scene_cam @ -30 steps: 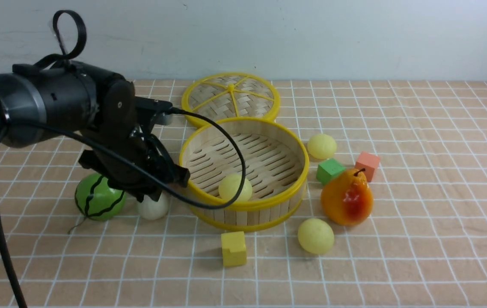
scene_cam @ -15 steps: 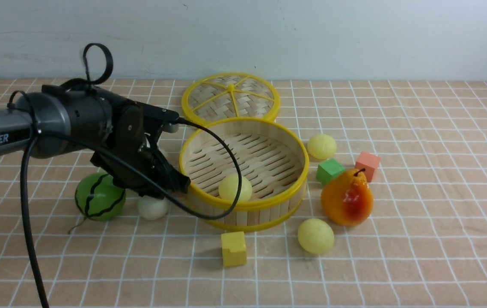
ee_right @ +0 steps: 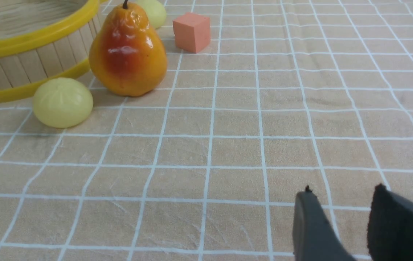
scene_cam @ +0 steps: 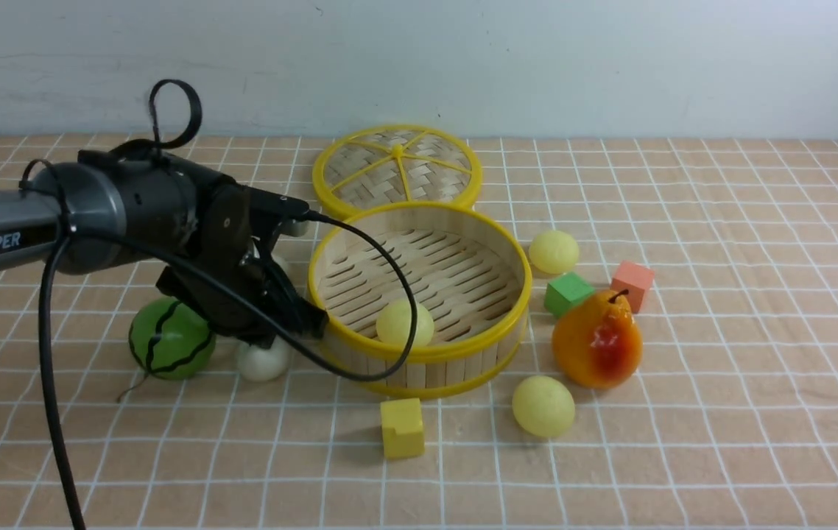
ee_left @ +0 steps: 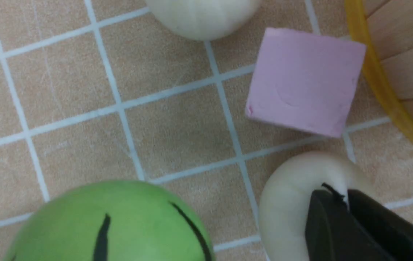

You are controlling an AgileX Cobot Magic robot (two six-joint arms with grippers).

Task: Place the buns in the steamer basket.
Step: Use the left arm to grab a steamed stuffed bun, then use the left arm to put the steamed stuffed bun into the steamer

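Hovering over an off-white bun [scene_cam: 263, 359], the left gripper [ee_left: 337, 194] shows fingers pressed together. The steamer basket [scene_cam: 456, 366] sits at three o'clock.

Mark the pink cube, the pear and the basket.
pink cube [ee_left: 304, 81], left wrist view, middle of its top face.
pear [scene_cam: 597, 342], front view, middle of its body.
basket [scene_cam: 456, 368], front view, its front wall.

An off-white bun [scene_cam: 263, 361] sits hemmed between the watermelon [scene_cam: 171, 338], a pink cube [ee_left: 302, 81] and the steamer basket [scene_cam: 463, 361] wall; open tabletop [scene_cam: 721, 412] lies farther to the right, past the basket.
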